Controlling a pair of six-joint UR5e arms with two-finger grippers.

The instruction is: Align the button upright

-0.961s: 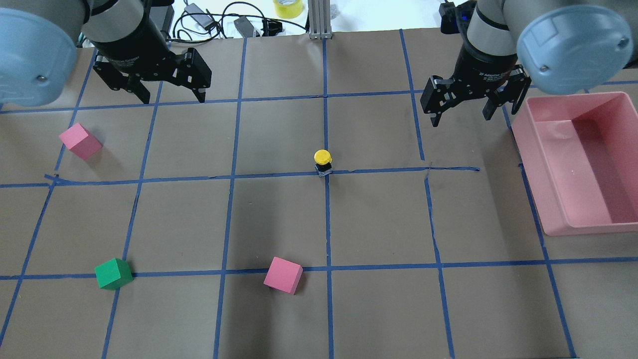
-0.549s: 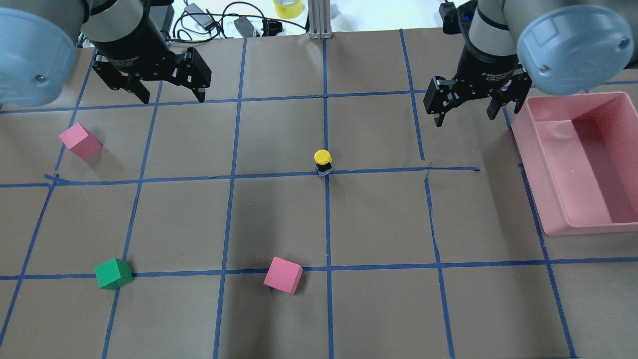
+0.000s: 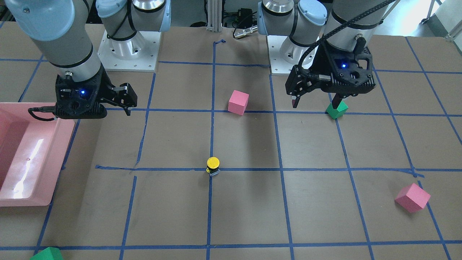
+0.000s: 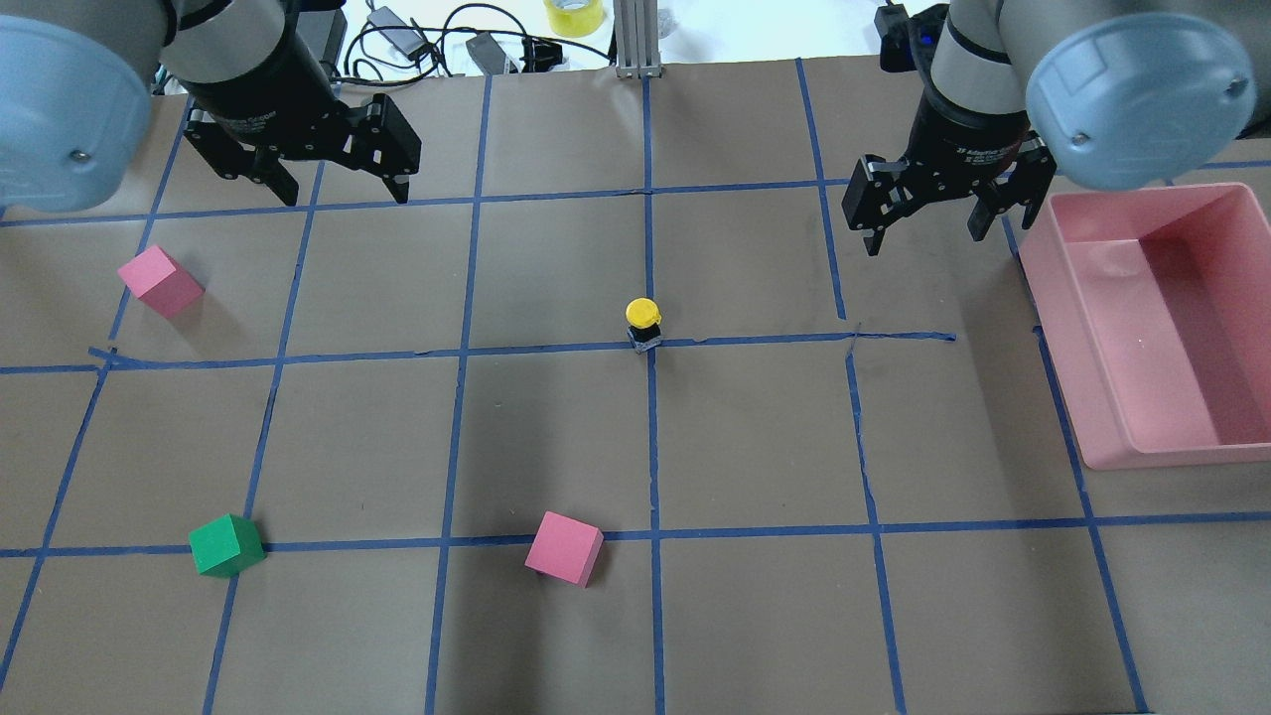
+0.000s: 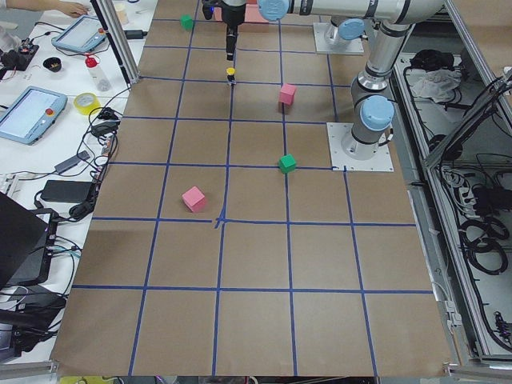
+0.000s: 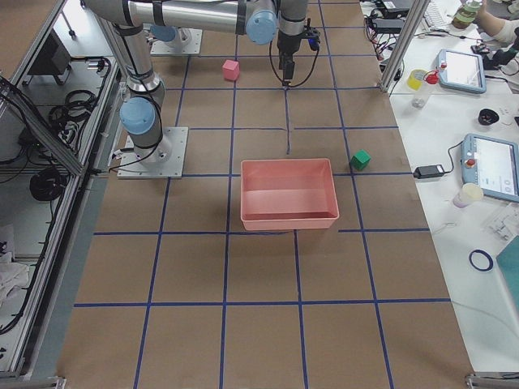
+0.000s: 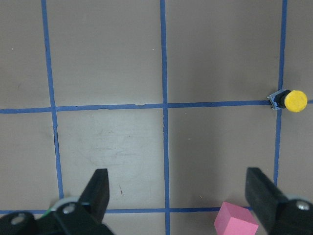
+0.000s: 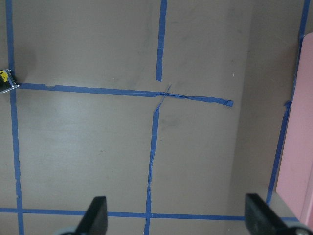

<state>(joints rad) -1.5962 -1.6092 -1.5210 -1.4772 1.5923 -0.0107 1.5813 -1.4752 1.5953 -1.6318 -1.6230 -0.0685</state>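
Observation:
The button (image 4: 643, 323) has a round yellow cap on a black and grey base. It stands cap up on a blue tape crossing near the table's middle, also seen as the button (image 3: 213, 166) from the front. Left gripper (image 4: 343, 194) hovers open and empty over the far left of the table, well away from it. Its wrist view catches the button (image 7: 288, 100) at the right edge. Right gripper (image 4: 923, 236) hangs open and empty at the far right, beside the pink bin. The button (image 8: 5, 81) barely shows at that wrist view's left edge.
A pink bin (image 4: 1092, 348) fills the right side. One pink cube (image 4: 159, 281) lies at the left and another pink cube (image 4: 564, 547) at the near middle. A green cube (image 4: 226, 545) sits near left. Cables and a yellow tape roll (image 4: 574, 15) line the far edge.
The right gripper has shifted slightly and turned a little near the bin. The button, cubes and left gripper have not moved.

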